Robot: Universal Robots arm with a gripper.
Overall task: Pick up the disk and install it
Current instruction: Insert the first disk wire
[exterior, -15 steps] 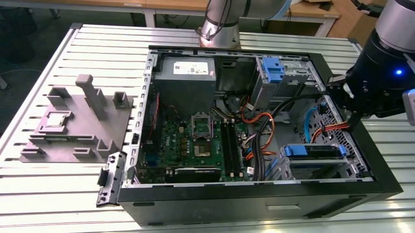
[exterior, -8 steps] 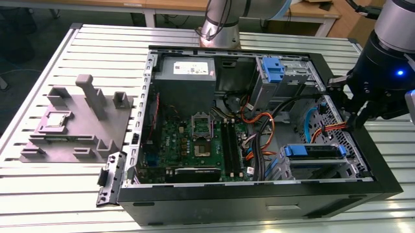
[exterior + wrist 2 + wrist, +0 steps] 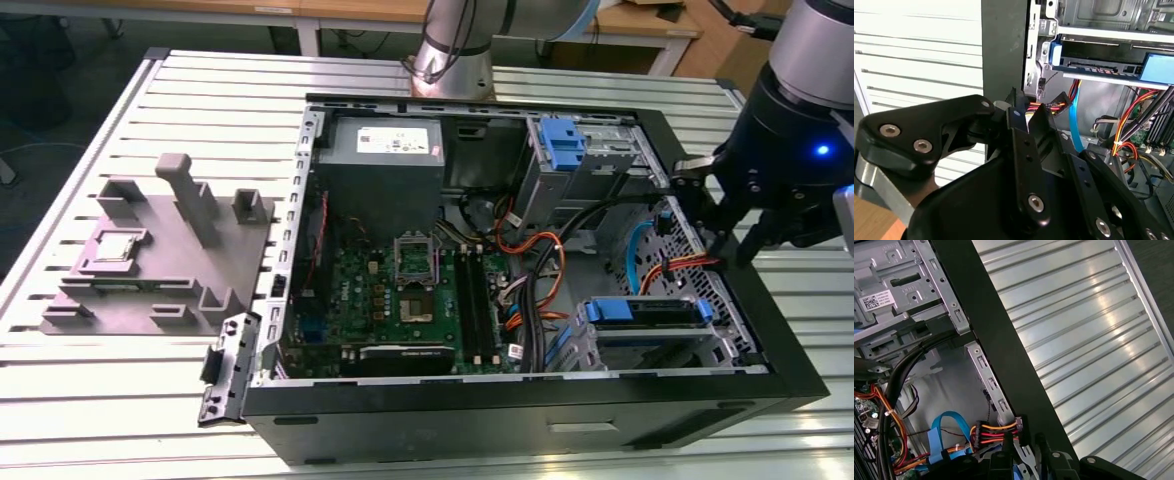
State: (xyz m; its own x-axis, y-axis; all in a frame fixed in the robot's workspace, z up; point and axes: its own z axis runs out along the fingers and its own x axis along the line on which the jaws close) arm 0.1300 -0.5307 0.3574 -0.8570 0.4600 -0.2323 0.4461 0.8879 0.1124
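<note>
Ribbed metal table (image 3: 160,420) carries an open computer case (image 3: 534,395), and nearest its front edge, at the exterior view's right, the disk (image 3: 643,312) in its blue frame sits in the lower drive bay, so the install looks largely done as far as I can judge. Farther back, over the case's right wall, the claw (image 3: 731,235) hangs holding nothing, its fingers (image 3: 1026,145) drawn narrow just above the bundle of red and yellow power cables (image 3: 996,432); a second blue bracket (image 3: 563,145) sits at the far corner.

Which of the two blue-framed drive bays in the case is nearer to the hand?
The lower one, at the case's front corner on the exterior view's right. The hand hangs just above it; the other bay sits farther back.
</note>
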